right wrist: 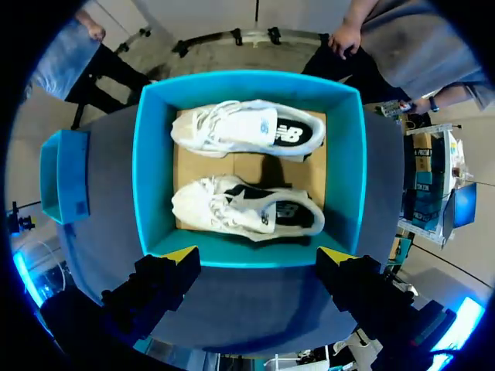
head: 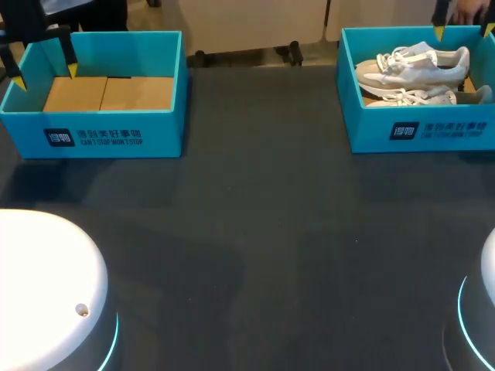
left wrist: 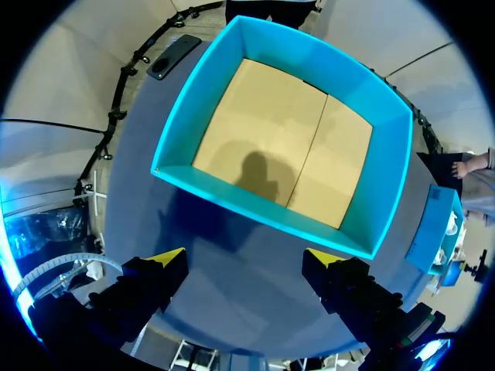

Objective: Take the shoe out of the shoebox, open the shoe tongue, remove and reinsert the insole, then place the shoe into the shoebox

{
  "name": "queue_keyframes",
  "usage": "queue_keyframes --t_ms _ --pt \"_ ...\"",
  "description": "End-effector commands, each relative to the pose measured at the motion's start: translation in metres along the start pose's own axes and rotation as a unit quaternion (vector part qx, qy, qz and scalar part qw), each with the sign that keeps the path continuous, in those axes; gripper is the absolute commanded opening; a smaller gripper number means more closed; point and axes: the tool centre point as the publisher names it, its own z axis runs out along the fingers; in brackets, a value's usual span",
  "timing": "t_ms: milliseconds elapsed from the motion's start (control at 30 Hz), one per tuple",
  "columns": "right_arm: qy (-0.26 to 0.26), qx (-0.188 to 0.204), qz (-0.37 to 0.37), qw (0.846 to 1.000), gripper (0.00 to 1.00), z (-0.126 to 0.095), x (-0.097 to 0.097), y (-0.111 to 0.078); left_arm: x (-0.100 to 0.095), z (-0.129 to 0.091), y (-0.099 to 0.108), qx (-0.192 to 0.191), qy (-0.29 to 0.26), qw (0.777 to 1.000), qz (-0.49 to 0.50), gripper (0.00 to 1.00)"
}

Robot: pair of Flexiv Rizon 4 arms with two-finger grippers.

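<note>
Two white sneakers lie side by side in the blue shoebox (head: 418, 131) at the far right of the table: one shoe (head: 414, 62) at the back, the other (head: 418, 97) nearer the front. From above, the shoebox (right wrist: 151, 178) shows both shoes (right wrist: 247, 130) (right wrist: 247, 209) on its cardboard floor. My right gripper (right wrist: 259, 255) hangs open above the box, and its yellow tips straddle the box's back edge in the head view (head: 464, 32). My left gripper (head: 44, 76) (left wrist: 246, 259) is open and empty over a second blue box (head: 100, 135).
The second blue box (left wrist: 255, 209) at the far left holds only a bare cardboard floor. The dark tabletop (head: 255, 232) spreads between and in front of both boxes. My arms' white bases (head: 46, 286) (head: 487, 309) sit at the near corners.
</note>
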Motion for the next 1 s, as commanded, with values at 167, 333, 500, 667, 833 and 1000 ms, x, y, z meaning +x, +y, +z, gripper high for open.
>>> queue_keyframes --t_ms 167,333,500,667,833,1000 --pt "-0.010 -0.123 0.003 0.992 1.00 0.009 0.017 -0.059 0.000 -0.001 0.000 0.000 -0.001 1.000 0.000 1.00" --pt "-0.018 -0.145 0.005 0.989 1.00 0.013 0.021 -0.065 0.000 -0.001 0.000 0.000 -0.001 1.000 0.000 1.00" --pt "-0.009 -0.147 0.011 0.989 1.00 0.014 0.022 -0.066 0.000 -0.001 0.000 0.000 -0.001 1.000 0.000 1.00" --pt "0.006 -0.147 -0.004 0.989 1.00 0.013 0.023 -0.066 0.000 -0.001 0.000 0.000 -0.001 1.000 0.000 1.00" --pt "0.006 -0.147 -0.004 0.989 1.00 0.013 0.023 -0.066 0.000 -0.001 0.000 0.000 -0.001 1.000 0.000 1.00" --pt "0.006 -0.147 -0.004 0.989 1.00 0.013 0.023 -0.066 0.000 -0.001 0.000 0.000 -0.001 1.000 0.000 1.00"
